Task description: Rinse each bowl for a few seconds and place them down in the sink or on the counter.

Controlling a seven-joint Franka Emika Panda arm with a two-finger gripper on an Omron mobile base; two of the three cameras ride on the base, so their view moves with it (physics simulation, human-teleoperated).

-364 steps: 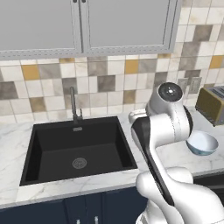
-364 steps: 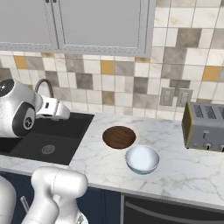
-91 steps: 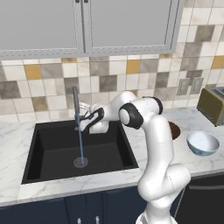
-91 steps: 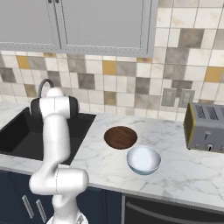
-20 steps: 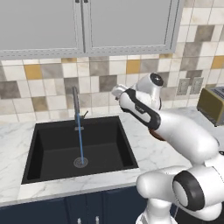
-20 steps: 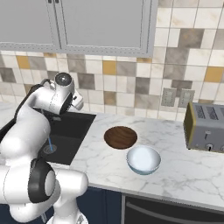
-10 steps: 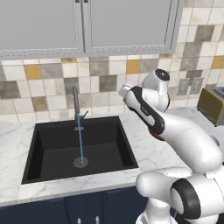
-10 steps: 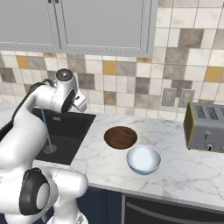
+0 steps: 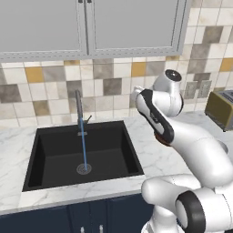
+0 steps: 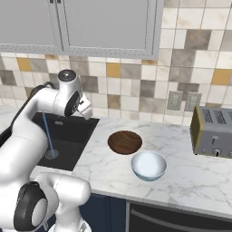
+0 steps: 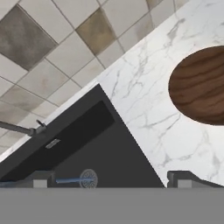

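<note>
The sink (image 9: 82, 154) is taken as the landmark: a black rectangular basin set into the white marble tabletop (image 10: 181, 176), with a round metal drain (image 9: 83, 169) in its floor. A thin grey faucet (image 9: 78, 107) stands upright at the rear rim of the sink, and a narrow blue stream of water (image 9: 83, 145) is seen running from it straight down onto the drain.

The gripper (image 10: 84, 108) is held above the right rim of the sink, at the end of the white arm, clear of the tabletop. Its two dark finger tips (image 11: 183, 177) are seen standing far apart in the hand view, so the jaws are spread wide, and nothing is held between them.

The dark brown wooden bowl (image 10: 125, 142) is set on the tabletop just to the right of the sink, near the wall side. In the hand view the same bowl (image 11: 199, 85) is seen beyond the corner of the sink, apart from the finger tips. The glossy white bowl (image 10: 148, 165) is set on the tabletop farther right of the sink and nearer the front edge, just beside the wooden bowl; whether the two touch cannot be told. Both bowls are upright.

A toaster (image 10: 213, 131) is stood on the tabletop well to the right of the sink, against the tiled wall (image 10: 136, 77). Grey wall cabinets (image 9: 91, 25) are hung above the sink, and dark navy cabinets (image 9: 68, 218) are fitted below it.
</note>
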